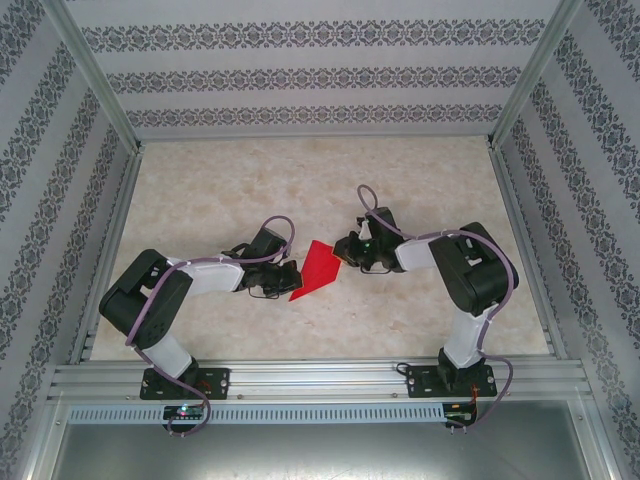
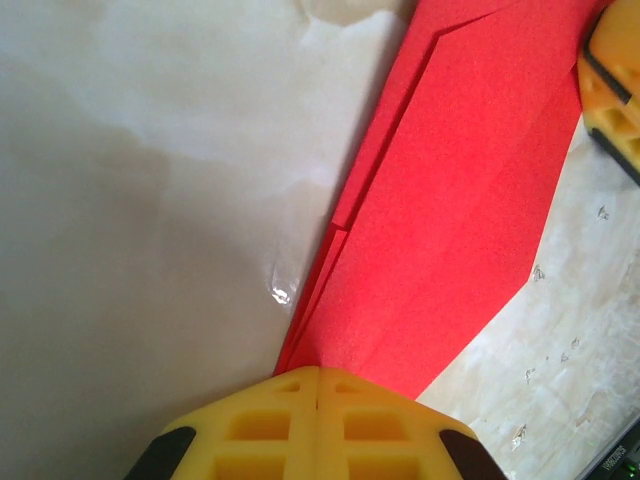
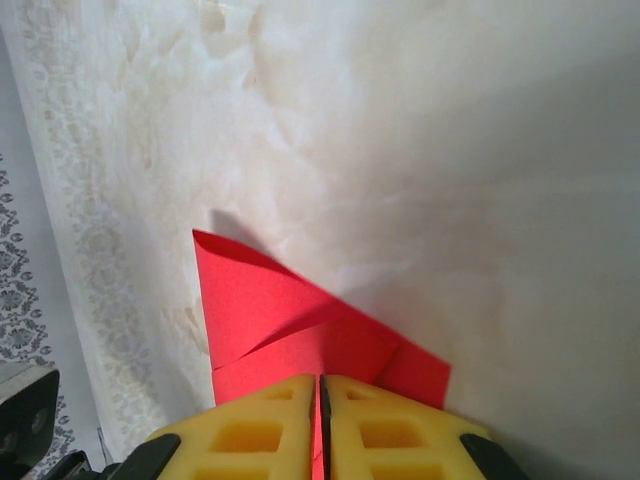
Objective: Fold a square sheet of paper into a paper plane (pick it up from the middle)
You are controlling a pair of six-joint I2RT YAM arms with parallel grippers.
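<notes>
You've got the paper plane (image 1: 318, 268) at the middle of the table (image 1: 200, 200), between the two grippers. It's red, part-folded and creased to a long point, with the tip aimed near-left and the wide end far-right. The left gripper (image 1: 287, 281) sits at the near-left tip, yellow fingers (image 2: 270, 425) pressed together with the red point running in between them, so it's pinching the plane. The right gripper (image 1: 346, 252) is on the far-right edge, fingers (image 3: 390, 425) all but touching with a red sliver in the slit, letting go of the same plane; layered flaps fan out beyond them.
</notes>
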